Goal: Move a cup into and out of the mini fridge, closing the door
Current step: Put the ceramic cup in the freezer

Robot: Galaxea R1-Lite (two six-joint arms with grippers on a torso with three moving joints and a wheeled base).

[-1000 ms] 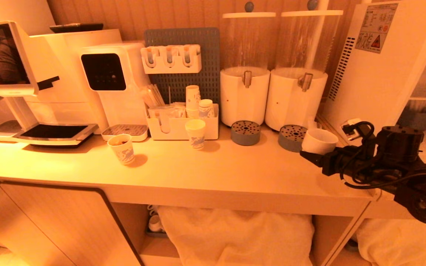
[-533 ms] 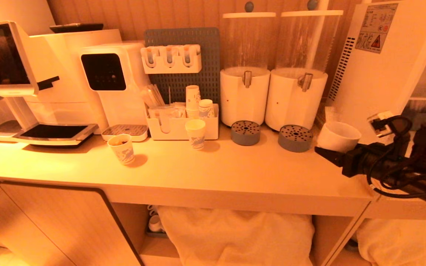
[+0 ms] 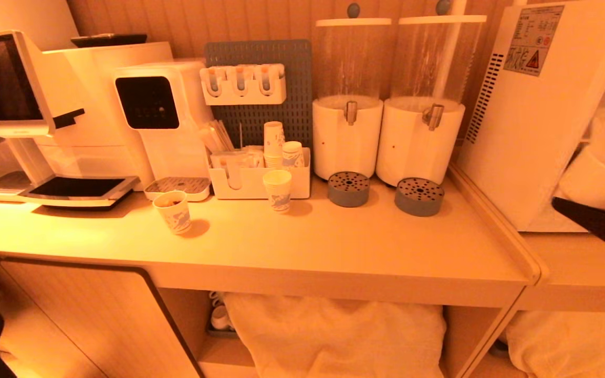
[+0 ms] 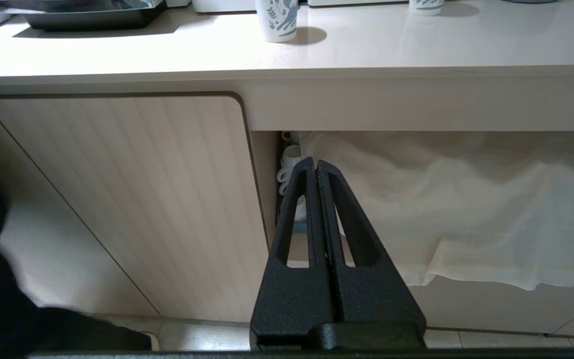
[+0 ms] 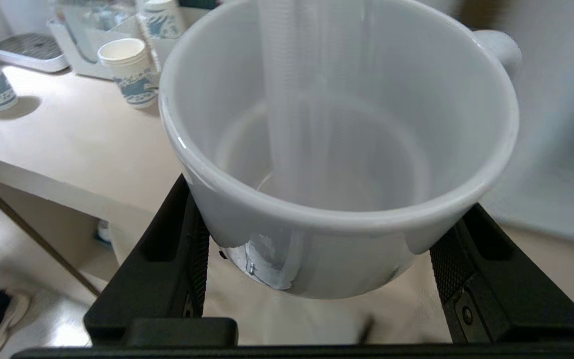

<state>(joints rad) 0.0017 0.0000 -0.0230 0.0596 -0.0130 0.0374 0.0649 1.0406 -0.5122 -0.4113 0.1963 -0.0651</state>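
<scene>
Cup (image 5: 339,149): clamped between right gripper (image 5: 317,259) fingers, airborne, mini fridge (image 3: 539,115) interior just beyond. Left gripper (image 4: 316,169): pressed together, parked low. Outstanding: shelving, retrieval, door closing.

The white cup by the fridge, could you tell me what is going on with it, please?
The right gripper holds the white ceramic cup clamped between its fingers, off the counter, in front of the HOMESUN mini fridge. The cup has something tall and clear in it. The left gripper is shut and idle below the counter, near the cabinet door.
</scene>
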